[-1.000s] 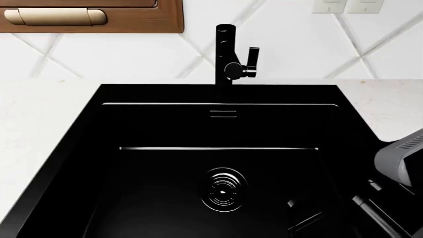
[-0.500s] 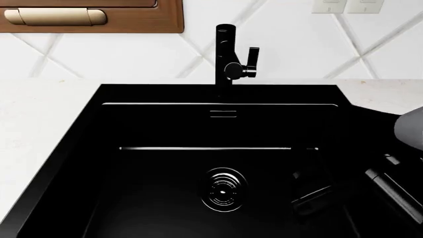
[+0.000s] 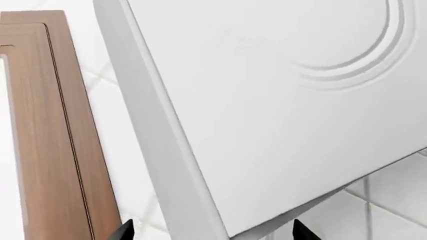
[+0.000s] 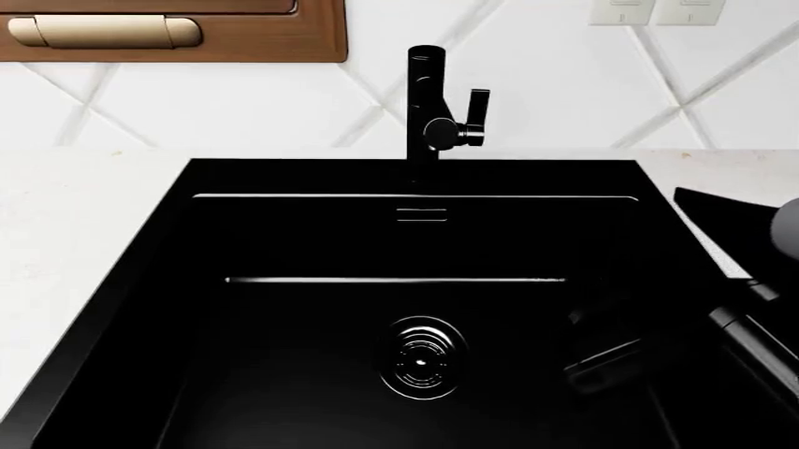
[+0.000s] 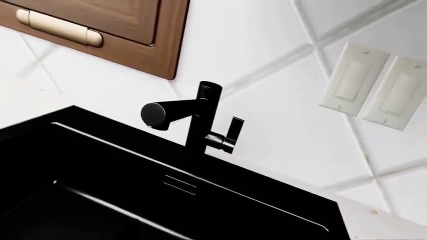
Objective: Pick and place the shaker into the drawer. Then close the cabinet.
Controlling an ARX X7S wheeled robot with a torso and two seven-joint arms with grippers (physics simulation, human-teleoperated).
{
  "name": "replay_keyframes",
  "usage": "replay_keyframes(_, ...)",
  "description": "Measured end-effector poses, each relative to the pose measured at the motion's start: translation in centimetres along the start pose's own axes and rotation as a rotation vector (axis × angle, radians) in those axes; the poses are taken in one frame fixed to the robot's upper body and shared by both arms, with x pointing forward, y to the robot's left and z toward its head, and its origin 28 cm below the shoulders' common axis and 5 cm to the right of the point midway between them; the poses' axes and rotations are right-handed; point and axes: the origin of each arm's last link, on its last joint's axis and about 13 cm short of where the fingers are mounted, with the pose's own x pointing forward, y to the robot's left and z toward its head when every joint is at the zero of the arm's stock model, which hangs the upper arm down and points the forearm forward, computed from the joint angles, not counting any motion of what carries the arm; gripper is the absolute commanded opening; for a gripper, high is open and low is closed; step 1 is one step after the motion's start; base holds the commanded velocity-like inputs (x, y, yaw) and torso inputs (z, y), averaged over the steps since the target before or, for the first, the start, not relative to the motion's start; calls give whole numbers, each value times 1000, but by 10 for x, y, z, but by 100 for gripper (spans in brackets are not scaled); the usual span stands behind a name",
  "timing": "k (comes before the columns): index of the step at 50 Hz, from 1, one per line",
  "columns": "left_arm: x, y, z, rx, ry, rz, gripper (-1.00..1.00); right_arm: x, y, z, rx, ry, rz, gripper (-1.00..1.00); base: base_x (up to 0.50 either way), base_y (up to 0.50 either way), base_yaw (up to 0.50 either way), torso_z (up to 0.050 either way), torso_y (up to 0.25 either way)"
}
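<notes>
The shaker is out of view in every frame. In the left wrist view a pale grey cabinet point(image 3: 280, 100) front with a curved raised moulding fills most of the picture, close to my left gripper point(image 3: 213, 232). I cannot tell whether this panel is the drawer's front; the drawer's inside is not in view. The left gripper's two black fingertips point(image 3: 123, 231) stand wide apart, open, with nothing between them. My right gripper point(image 4: 608, 358) hangs over the right part of the black sink, dark against dark, so how its jaws stand is unclear.
The black sink point(image 4: 312, 234) fills the middle of the head view, with a black faucet point(image 4: 425, 103) at its back and white marble-look counter point(image 4: 75, 234) on both sides. A brown wall cabinet point(image 4: 250, 37) hangs at the upper left. Wall switches point(image 5: 377, 85) sit on the tiled wall.
The right arm has moved towards the back and right over the sink, its gripper rising from the view's lower edge. The sink and faucet have not moved.
</notes>
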Motion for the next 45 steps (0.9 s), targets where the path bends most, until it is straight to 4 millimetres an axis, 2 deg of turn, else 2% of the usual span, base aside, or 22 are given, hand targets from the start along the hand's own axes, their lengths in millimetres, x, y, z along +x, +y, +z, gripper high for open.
replay_keyframes(25, -64, -30, -64, 141, 196, 39, 100, 3, -3, -4, 14, -1, -3, 100, 0, 0, 0, 0, 0)
replay_keyframes(45, -93, -50, -114, 195, 337, -25, 100, 5, -4, -5, 19, 3, -3, 100, 0, 0, 0, 0, 0)
